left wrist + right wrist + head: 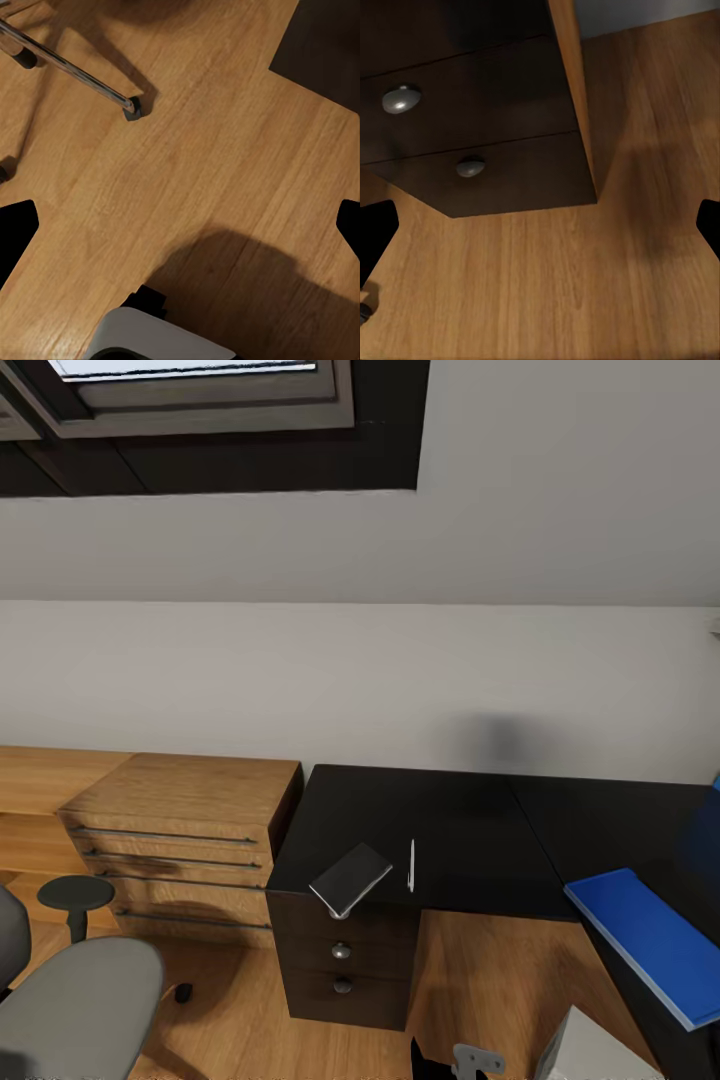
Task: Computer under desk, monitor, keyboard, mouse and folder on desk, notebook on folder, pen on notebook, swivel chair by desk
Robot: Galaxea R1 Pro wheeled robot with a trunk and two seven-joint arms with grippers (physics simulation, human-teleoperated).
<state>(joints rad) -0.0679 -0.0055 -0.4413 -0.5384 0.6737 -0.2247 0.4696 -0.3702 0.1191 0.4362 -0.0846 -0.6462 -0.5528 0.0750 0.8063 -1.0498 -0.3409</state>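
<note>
Beside the desk [440, 815] stands a wooden drawer chest [185, 830].

We see bare black top on the desk [470, 820] behind the notebook [350, 879] and pen [411, 865]; the folder [650, 940] covers its near right arm; the swivel chair [70, 1000] crowds the near left floor; open wood floor lies beside the drawer unit [345, 970].

Black desk [470, 830] bears notebook [350, 879], pen [411, 865]; folder [655, 940].
</note>
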